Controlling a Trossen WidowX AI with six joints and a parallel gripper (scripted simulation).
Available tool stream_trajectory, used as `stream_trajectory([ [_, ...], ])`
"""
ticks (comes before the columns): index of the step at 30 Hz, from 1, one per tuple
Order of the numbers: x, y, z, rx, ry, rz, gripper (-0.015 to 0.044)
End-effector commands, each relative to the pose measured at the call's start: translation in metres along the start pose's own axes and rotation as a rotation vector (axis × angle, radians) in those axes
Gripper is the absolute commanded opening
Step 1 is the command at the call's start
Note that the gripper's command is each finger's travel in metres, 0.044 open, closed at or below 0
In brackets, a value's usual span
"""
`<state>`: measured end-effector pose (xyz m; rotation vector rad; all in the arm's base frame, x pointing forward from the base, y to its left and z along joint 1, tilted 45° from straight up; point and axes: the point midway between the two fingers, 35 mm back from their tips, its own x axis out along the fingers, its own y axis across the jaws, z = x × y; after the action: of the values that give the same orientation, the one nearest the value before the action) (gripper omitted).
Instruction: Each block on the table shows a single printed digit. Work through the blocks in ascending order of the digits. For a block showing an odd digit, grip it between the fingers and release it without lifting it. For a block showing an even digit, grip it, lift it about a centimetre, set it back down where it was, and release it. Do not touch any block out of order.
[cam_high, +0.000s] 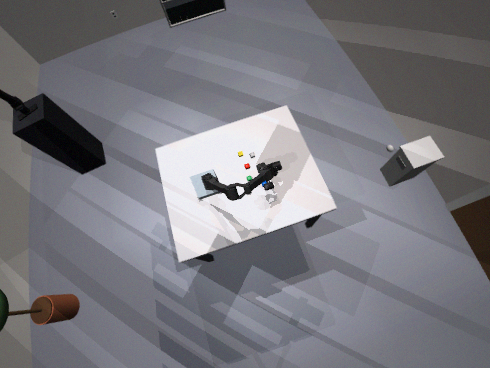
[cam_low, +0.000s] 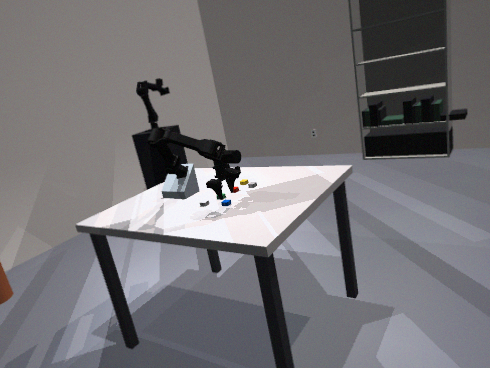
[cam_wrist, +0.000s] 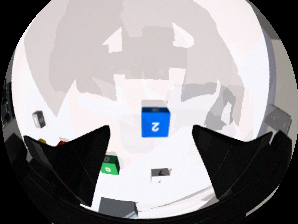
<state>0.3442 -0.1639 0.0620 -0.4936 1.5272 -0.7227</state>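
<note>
White table (cam_low: 300, 210) in a grey room; arm (cam_low: 200, 145) mounted on a pale base block (cam_low: 177, 190), reaching out over the small blocks; gripper (cam_wrist: 152, 156) hangs above the blue block (cam_wrist: 156, 121), fingers spread wide, nothing between them.

Blocks on the table top, seen from above: yellow block (cam_high: 240, 154) and a grey block (cam_high: 252, 155) toward the table's back edge; red block (cam_high: 247, 166) nearer; green block (cam_high: 249, 178) just beside the forearm; blue one (cam_high: 264, 184) under the wrist; another grey block (cam_low: 204, 203) near the table's middle.

Progress, as judgement: blue block sits flat on the table between the open fingers' line, not yet gripped; being even, it needs grip, small lift, set-down, release; the blocks with higher digits would follow. Whether lower digits are done cannot be told from how things lie.

Writing: "2" in white on the blue block's top, legible in the wrist view; green block's (cam_wrist: 109, 164) mark too small to read; other digits not legible.
</note>
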Motion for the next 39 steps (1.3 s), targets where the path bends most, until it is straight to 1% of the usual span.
stream_trajectory([
  [1, 0.004, -0.001, 0.002, -0.002, -0.012, -0.005, 0.0400],
  [21, 0.034, -0.001, 0.002, -0.002, -0.012, -0.007, 0.0400],
  [31, 0.034, -0.001, 0.002, -0.002, -0.012, -0.007, 0.0138],
  [32, 0.034, -0.001, 0.002, -0.002, -0.012, -0.007, 0.0120],
  [39, 0.034, -0.001, 0.002, -0.002, -0.012, -0.007, 0.0120],
])
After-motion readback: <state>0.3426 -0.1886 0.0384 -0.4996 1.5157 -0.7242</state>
